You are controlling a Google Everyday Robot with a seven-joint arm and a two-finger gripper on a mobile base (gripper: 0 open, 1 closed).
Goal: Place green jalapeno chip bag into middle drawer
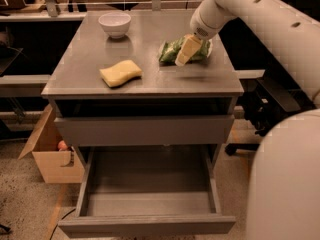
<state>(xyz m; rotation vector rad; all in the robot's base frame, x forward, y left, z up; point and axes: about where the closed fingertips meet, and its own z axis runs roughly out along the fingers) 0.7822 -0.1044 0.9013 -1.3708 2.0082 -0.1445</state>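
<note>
- The gripper (186, 53) hangs low over the right rear of the cabinet top (150, 84), its pale tip in front of the green jalapeno chip bag (169, 50). I cannot tell whether it is open or gripping.
- The bag lies on the top, showing at the gripper's 9 o'clock.
- A yellow sponge (120, 73) lies at 8 o'clock, well apart.
- A white bowl (114, 24) stands at 10 o'clock.
- The middle drawer (145, 225) is pulled out at 6 o'clock, its grey tray showing.
</note>
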